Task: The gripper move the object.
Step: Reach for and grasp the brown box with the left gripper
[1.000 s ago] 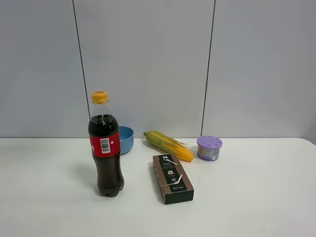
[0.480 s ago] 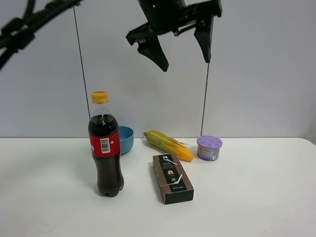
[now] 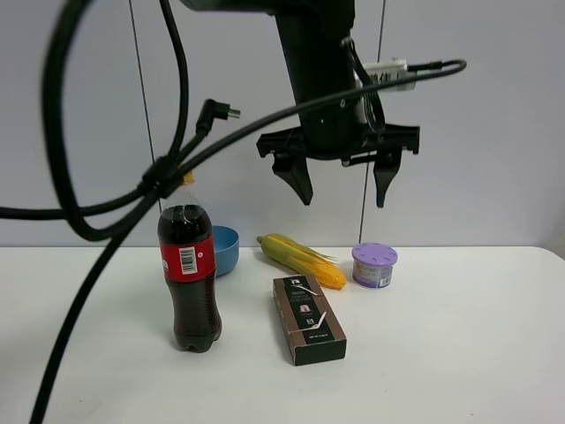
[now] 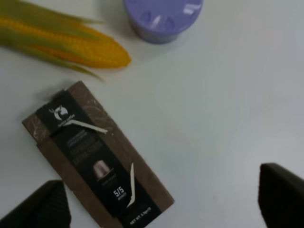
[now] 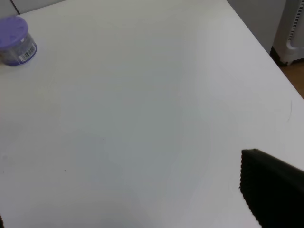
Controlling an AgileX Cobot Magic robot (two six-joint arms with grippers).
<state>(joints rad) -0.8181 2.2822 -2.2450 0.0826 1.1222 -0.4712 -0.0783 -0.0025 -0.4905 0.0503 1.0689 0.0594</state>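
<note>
Above box (image 3: 309,320) | left pincer (image 3: 344,202) | spread wide, empty, touching nothing

A clear plastic cola bottle with a red label (image 3: 188,278) stands upright on the white desk (image 3: 459,353), lower than the jaws and off to their left in the high view. A round blue bowl (image 3: 226,249) sits just behind it. Well below the jaws lie a yellow corn cob with green husk (image 3: 300,260) and, near it but apart, a small round purple-lidded tub (image 3: 374,265).
</note>
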